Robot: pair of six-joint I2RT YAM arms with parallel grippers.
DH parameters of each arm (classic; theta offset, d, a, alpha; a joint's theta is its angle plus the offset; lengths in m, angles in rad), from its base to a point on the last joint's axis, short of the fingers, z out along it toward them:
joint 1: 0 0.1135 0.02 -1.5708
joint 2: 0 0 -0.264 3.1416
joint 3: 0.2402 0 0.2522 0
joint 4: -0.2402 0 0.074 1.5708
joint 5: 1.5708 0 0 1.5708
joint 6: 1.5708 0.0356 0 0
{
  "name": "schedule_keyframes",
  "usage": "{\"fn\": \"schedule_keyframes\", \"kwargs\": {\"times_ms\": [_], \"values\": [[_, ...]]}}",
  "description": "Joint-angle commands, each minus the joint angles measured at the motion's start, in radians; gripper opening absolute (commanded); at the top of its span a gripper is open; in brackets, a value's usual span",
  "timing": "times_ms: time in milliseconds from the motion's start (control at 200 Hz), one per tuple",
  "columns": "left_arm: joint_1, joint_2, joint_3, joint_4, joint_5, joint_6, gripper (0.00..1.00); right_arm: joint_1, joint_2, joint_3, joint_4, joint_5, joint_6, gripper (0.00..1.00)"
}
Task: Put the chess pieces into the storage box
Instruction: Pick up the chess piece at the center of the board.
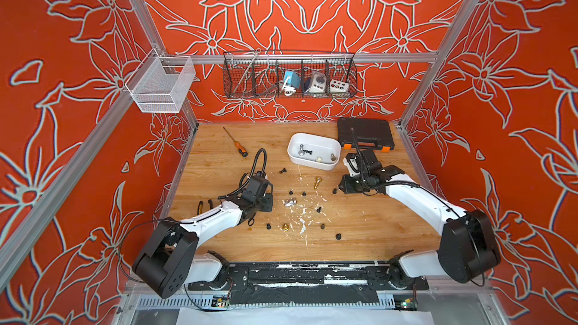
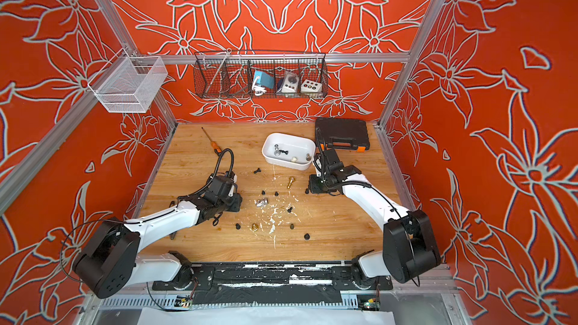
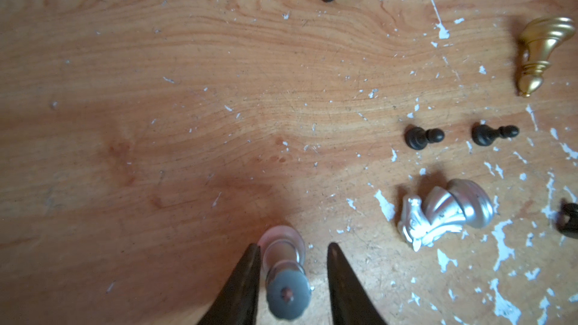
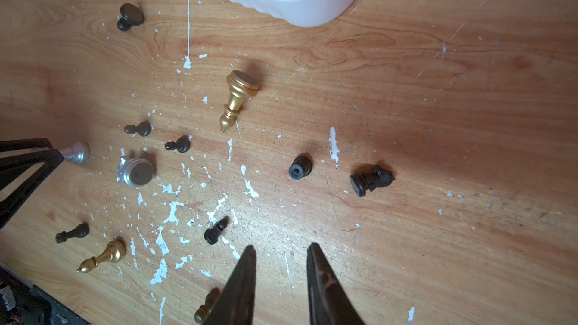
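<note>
While the left claw [image 3: 294, 246] is down low over the wooden table [image 3: 125, 89], its two fingers sit either side of a small silver piece [image 3: 286, 276]. One finger looks to be touching it and the other has a sliver of bare wood beside it, so the claw is spread around the piece, not pinching it. Off to the side facing the right arm lies a silver knight [image 3: 438, 211] on its side. Just past that are two black pawns [image 3: 423, 136], and farther ahead a tipped-over gold piece [image 3: 544, 54].

The right claw [image 4: 281, 248] is spread too, with only wood and white paint flecks [image 4: 162, 242] between the tips. A black pawn [image 4: 215, 229] sits just off one fingertip, and a dark piece [image 4: 205, 306] is half hidden right beside that same finger. A black knight [image 4: 372, 179] lies ahead on the other side.

The storage box [image 4: 300, 4] is straight ahead of the right claw, well apart from its tips. In both top views a few pieces lie in it: two silver, one black, one cream [image 1: 319, 159]. Everything else is scattered on the table between the two claws.
</note>
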Motion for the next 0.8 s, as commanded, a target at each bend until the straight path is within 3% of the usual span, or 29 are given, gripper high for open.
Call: {"fn": "schedule_keyframes", "kwargs": {"times_ms": [0,796], "values": [[0.007,0.014,0.025,0.012,0.008,0.01,0.35,-0.01,-0.01,-0.012,-0.003,0.007,0.003,0.3],[0.007,0.006,0.024,0.024,0.032,0.025,0.21,-0.013,-0.038,-0.04,0.0,0.017,0.011,0.3]]}}
